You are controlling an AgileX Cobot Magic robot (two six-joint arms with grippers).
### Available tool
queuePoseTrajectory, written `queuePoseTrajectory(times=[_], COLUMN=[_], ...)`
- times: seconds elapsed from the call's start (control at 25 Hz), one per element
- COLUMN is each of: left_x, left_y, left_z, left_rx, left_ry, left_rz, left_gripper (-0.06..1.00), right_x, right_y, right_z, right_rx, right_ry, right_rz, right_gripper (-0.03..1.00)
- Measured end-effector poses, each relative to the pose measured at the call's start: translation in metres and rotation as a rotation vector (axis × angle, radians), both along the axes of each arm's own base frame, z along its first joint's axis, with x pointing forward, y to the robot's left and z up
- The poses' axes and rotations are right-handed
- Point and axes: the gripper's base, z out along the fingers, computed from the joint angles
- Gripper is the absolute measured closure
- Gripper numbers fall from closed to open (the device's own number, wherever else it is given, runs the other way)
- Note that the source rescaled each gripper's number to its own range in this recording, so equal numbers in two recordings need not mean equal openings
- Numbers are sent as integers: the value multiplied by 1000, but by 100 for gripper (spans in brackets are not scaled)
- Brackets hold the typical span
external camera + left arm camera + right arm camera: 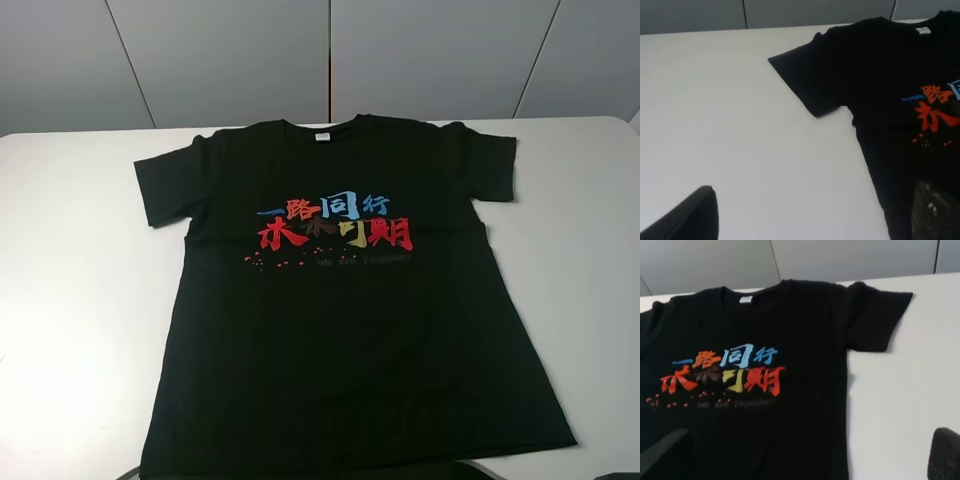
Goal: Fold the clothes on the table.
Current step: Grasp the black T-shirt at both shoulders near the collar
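The black T-shirt (340, 300) lies flat and face up on the white table (70, 300), collar and white neck label (322, 136) at the far side, both sleeves spread. Red, blue and yellow characters (335, 225) cross the chest. The left gripper (812, 220) is open and empty, above the table beside the shirt's left side (900, 165), below the left sleeve (805, 75). The right gripper (805, 460) is open and empty, above the shirt's right half (765, 415), with one finger (945, 455) over bare table. Neither touches the cloth.
Bare white tabletop lies left of the shirt (715, 110) and right of it (910, 390). Grey wall panels (220, 60) stand behind the table's far edge. The shirt's hem (350, 465) reaches the near edge of the exterior high view.
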Motion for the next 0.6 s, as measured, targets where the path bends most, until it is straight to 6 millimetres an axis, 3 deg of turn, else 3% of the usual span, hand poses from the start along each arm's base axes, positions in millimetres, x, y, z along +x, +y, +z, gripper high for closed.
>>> queuePoseTrajectory(times=[0.12, 0.24, 0.4, 0.6], left_x=[17, 42, 95, 169], left_y=[-3, -8, -19, -45], left_z=[27, 53, 77, 84], left_rx=[40, 118, 276, 406], left_ry=[21, 48, 118, 223], left_rz=[-19, -61, -166, -449], left_gripper=[-6, -6, -6, -6], right_x=[15, 42, 99, 183], right_y=[0, -1, -2, 5], right_z=[20, 45, 63, 53], right_rx=[-4, -47, -146, -245], right_ry=[67, 95, 142, 294], right_rz=[3, 24, 80, 285], right_gripper=[-3, -3, -3, -3])
